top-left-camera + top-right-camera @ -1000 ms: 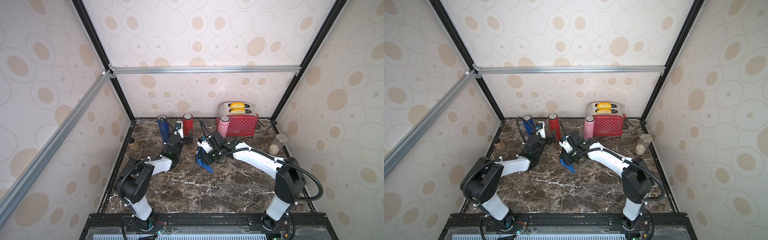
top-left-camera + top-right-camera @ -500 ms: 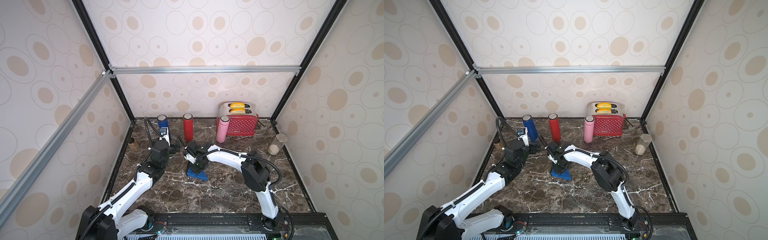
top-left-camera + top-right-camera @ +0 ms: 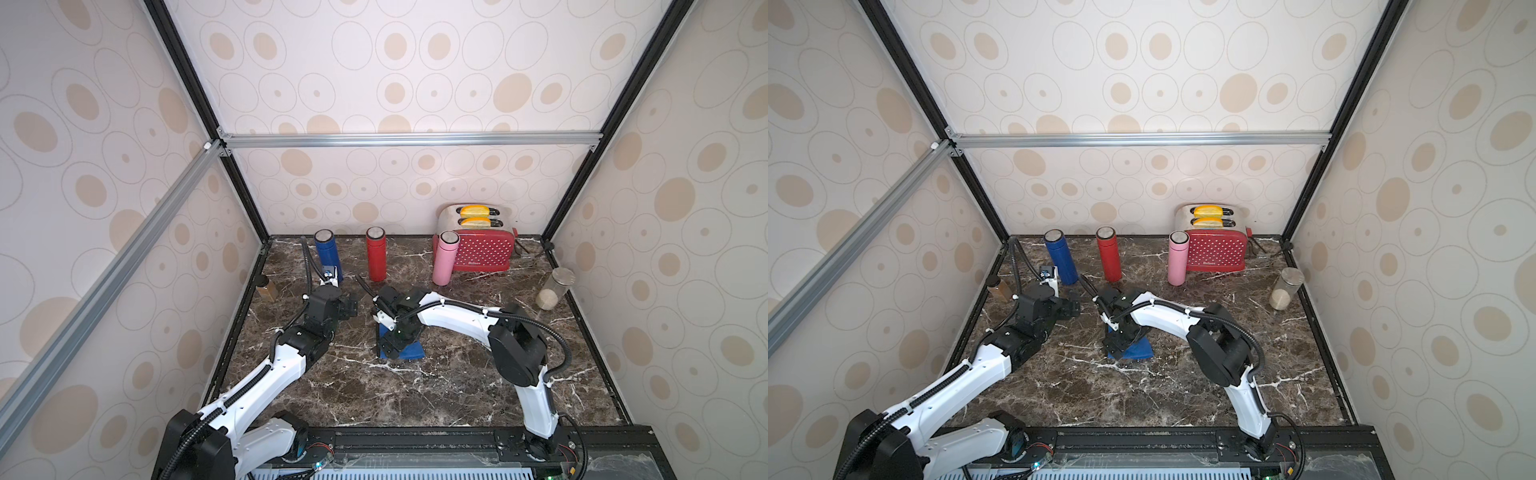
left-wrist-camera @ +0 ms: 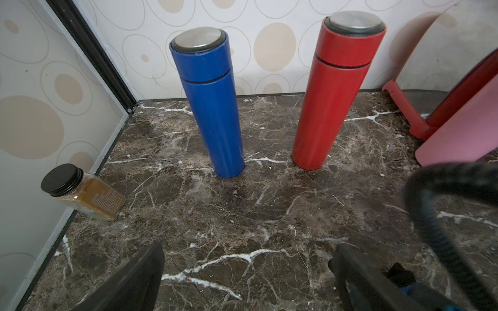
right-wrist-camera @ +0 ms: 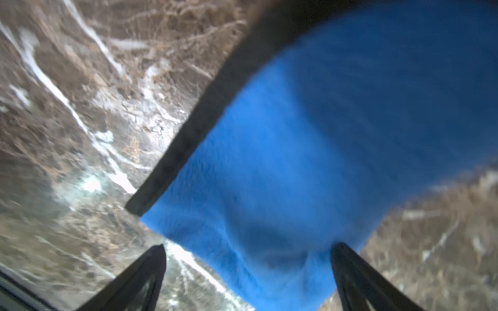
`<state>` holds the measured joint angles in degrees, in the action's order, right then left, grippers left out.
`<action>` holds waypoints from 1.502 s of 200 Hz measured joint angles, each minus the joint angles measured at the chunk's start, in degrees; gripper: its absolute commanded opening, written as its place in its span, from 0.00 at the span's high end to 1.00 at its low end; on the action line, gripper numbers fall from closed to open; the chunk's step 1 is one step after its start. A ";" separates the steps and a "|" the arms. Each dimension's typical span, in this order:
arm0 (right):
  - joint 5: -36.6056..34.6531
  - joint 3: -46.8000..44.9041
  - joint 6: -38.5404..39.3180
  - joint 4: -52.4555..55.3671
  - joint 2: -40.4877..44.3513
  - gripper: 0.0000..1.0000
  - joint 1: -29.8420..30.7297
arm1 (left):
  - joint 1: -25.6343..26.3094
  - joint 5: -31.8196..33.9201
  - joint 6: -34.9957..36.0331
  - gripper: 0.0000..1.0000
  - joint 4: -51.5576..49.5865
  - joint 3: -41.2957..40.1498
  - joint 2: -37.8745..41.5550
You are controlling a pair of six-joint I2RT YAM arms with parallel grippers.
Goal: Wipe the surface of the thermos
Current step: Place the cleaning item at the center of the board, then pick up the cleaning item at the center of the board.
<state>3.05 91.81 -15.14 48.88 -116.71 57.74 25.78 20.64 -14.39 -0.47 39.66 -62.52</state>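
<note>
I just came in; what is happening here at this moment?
The right gripper is open over the blue cloth, which lies on the marble table. The left gripper is open and empty, facing the blue thermos and red thermos, which stand upright at the back. No thermos is being wiped now.

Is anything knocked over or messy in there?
Nothing is knocked over: the blue thermos, red thermos and pink thermos all stand upright. Only the blue cloth looks messy, lying rumpled on the marble table under the open right claw.
</note>
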 measured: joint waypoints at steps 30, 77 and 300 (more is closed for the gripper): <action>0.24 -3.93 -0.76 -0.92 8.09 0.00 0.00 | 0.00 -2.32 0.09 0.01 -0.90 0.02 -0.26; -2.97 -9.77 -2.84 -1.11 24.39 0.00 -0.66 | 2.84 -10.73 1.36 0.01 -2.14 1.20 -2.27; -11.13 51.80 2.10 17.97 -9.05 0.09 -27.96 | 20.87 -11.17 3.69 0.01 -16.90 20.04 -38.97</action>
<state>-8.08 143.61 -13.04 66.85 -125.75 29.78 46.65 9.47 -10.70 -17.37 59.70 -101.49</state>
